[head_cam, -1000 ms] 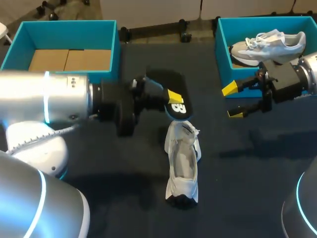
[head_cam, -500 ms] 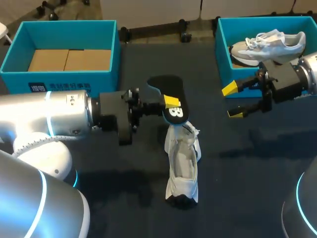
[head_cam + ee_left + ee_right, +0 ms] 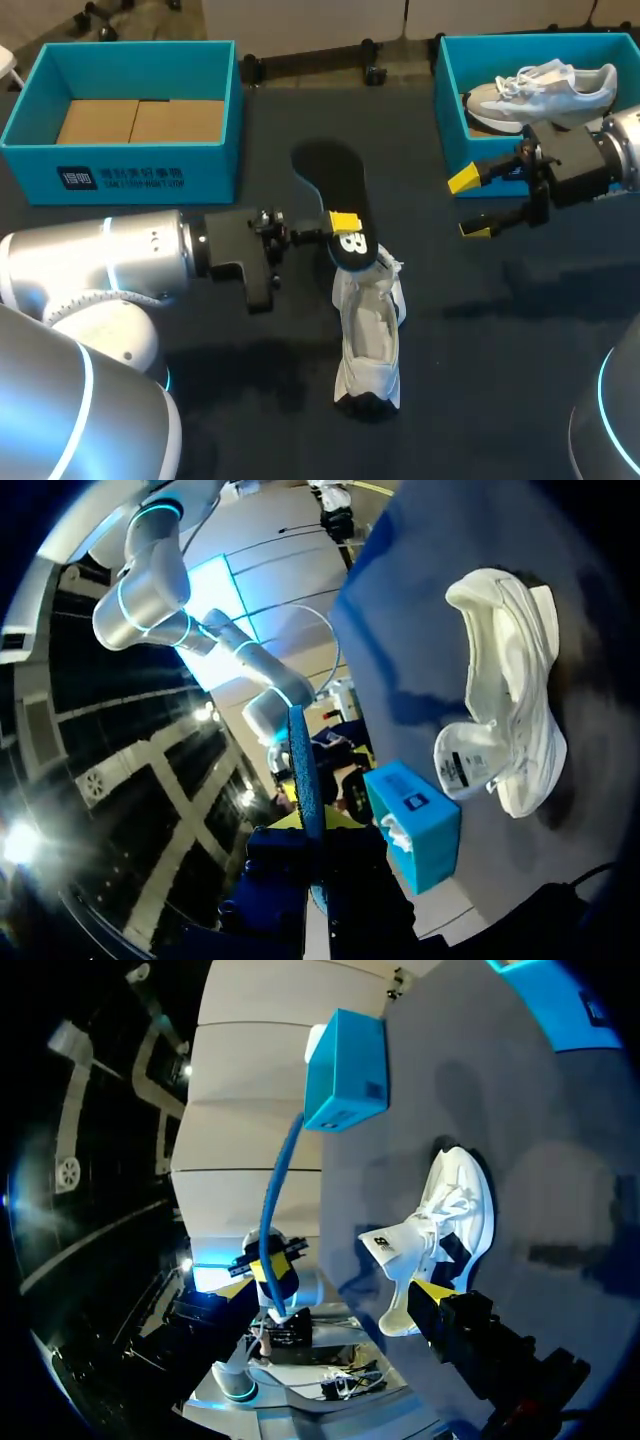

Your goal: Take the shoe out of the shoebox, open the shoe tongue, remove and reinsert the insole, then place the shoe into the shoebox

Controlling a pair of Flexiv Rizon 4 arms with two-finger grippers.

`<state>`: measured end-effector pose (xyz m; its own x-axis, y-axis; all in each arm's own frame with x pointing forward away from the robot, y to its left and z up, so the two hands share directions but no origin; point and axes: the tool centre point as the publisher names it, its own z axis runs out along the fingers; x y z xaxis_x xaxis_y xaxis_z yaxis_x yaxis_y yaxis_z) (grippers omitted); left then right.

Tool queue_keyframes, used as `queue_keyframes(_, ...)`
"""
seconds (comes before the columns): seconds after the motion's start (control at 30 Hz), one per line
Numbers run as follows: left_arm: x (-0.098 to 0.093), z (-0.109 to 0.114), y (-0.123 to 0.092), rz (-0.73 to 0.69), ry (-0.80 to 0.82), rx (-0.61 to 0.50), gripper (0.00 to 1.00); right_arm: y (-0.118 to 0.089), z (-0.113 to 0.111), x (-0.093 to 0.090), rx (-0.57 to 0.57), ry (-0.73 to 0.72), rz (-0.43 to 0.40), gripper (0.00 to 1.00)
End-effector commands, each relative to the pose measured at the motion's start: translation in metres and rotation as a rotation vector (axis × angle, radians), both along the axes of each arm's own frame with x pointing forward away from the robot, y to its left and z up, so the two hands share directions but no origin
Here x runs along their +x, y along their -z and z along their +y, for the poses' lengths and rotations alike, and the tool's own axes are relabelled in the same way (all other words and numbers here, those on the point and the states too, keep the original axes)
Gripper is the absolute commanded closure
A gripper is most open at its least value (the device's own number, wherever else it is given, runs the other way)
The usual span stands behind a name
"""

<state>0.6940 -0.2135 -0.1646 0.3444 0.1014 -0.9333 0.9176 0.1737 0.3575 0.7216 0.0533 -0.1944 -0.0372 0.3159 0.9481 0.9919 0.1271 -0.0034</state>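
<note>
Dark table (image 3: 500, 340) bears white shoe (image 3: 368, 335), tongue (image 3: 368, 263) seemingly raised; left gripper (image 3: 343, 222) clamps black insole (image 3: 335, 175); right gripper (image 3: 468, 205) gapes.

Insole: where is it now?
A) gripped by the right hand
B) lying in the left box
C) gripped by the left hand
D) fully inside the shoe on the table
C: the left hand clamps the black insole near one end, close to the shoe; the right hand is open and empty.

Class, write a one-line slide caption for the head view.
Left claw grips black insole near the shoe on the table; right claw open.
</note>
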Motion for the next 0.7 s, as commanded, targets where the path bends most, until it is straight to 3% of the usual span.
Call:
queue_keyframes(0.03, -0.007, 0.006, -0.004, -0.01, -0.009, 0.019, 1.0, 0.0, 0.001, 0.0, -0.001, 0.002, 0.0, 0.0)
queue_keyframes(0.27, -0.003, 0.006, -0.001, -0.02, 0.0, 0.031, 1.0, 0.0, 0.001, 0.0, -0.001, 0.002, 0.0, 0.0)
queue_keyframes(0.7, -0.012, -0.014, 0.013, -0.04, 0.07, 0.078, 1.0, 0.0, 0.001, 0.0, -0.001, 0.002, 0.0, 0.0)
